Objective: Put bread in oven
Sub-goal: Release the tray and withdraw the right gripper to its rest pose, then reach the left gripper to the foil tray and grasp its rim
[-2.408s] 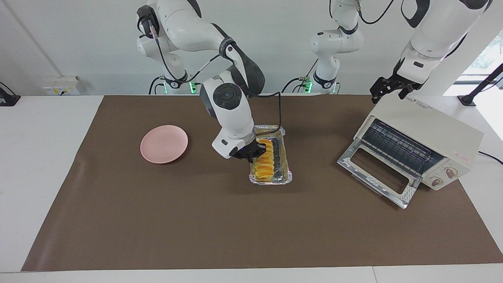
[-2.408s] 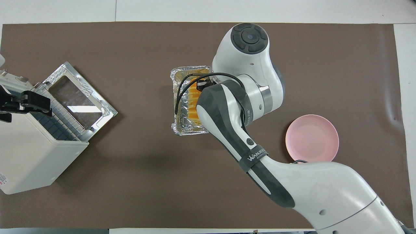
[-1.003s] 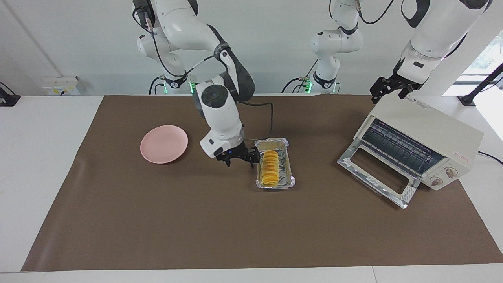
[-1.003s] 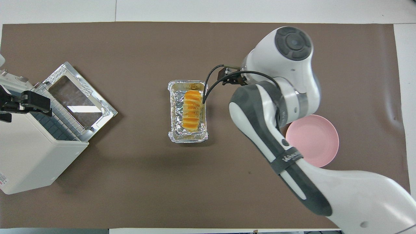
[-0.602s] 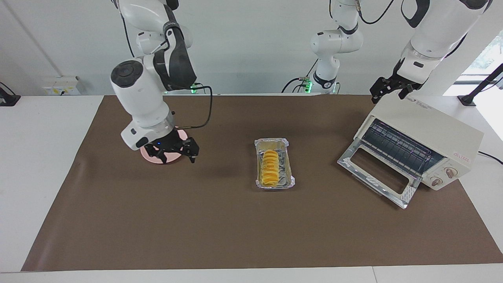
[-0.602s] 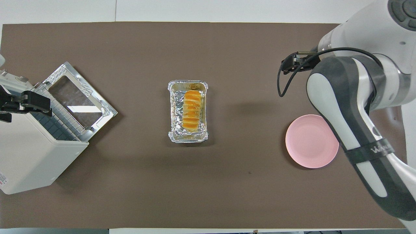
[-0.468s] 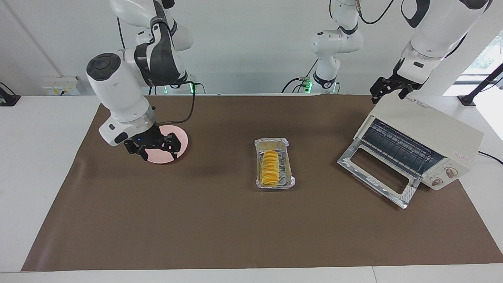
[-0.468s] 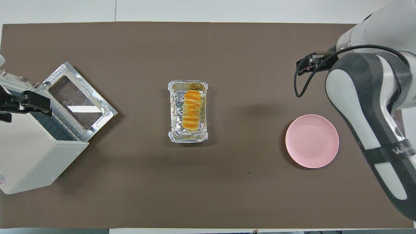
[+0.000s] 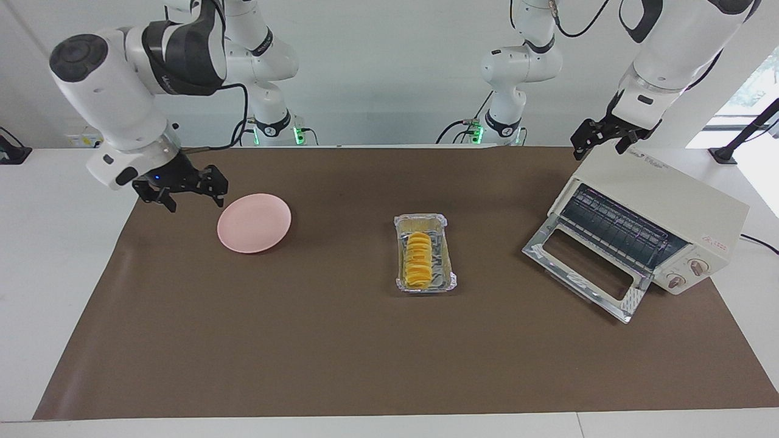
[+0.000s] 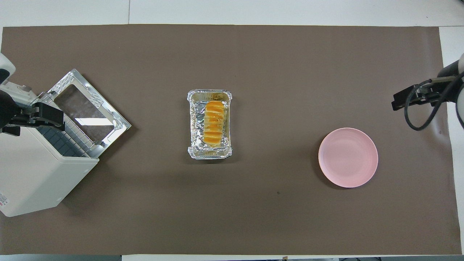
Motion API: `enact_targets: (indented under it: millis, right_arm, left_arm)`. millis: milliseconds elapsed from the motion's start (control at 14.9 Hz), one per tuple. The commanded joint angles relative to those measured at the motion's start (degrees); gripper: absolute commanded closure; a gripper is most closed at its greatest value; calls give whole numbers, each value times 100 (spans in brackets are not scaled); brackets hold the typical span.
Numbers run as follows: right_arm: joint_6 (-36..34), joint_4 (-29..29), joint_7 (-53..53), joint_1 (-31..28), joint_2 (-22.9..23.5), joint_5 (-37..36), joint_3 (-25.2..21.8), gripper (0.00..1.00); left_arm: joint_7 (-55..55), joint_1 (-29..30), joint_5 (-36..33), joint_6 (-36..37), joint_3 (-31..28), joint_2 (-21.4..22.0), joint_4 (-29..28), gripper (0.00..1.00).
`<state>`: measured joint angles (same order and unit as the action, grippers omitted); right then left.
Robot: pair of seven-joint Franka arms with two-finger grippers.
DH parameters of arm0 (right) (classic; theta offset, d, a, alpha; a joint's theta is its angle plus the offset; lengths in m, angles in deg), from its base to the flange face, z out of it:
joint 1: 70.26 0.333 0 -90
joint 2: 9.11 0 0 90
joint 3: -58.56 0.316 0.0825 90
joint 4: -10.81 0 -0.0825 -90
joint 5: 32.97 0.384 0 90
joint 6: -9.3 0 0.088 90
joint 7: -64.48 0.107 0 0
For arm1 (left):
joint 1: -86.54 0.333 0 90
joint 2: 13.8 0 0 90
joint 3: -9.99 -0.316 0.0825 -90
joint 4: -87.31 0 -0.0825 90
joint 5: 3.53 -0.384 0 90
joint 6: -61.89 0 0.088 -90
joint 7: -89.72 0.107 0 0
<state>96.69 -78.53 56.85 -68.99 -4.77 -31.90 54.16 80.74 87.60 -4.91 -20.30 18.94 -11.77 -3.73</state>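
Two tools are mine. My right tool point(image 9: 185, 185) hangs spread and empty over the worktop's point(image 9: 341, 340) edge beside the pink plate point(image 9: 254, 222); my left tool point(image 9: 602, 137) waits over the oven point(image 9: 660, 210), also spread and empty. To grasp well, I should descend squarely across the bread's point(image 9: 417, 260) width. It lies in the foil tray point(image 9: 450, 277), well apart from my right tool, toward the open oven.

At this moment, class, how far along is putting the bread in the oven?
Done: the oven door hangs open, and the bread lies in the foil tray mid-table. In hand: nothing. The right gripper hangs empty beside the pink plate; the left gripper waits over the oven. Left: carrying the bread in.
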Motion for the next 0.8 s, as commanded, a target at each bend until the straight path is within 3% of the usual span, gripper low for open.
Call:
enact_targets:
  millis: [0,334,535,602,736]
  right_arm:
    - [-222,-635,-55,-161,-627,-98,141,0]
    - [-144,-1014,-186,-575,-892,-299,449,0]
    - [-4,-962,-187,-583,-857,-406,529,0]
    - [-3,-918,-178,-601,-839,-405,529,0]
    - [23,-787,-99,-601,-813,-388,537,0]
  left_arm:
    - [-7,-229,77,45,2,122,-99,0]
    - [-59,-658,103,-884,28,-61,-362,0]
    - [-306,-889,94,-2104,28,-361,-1141,0]
    - [-358,-1002,94,-2517,28,-509,-1336,0]
    - [-1136,-1571,42,-3195,11,-1167,-1190,0]
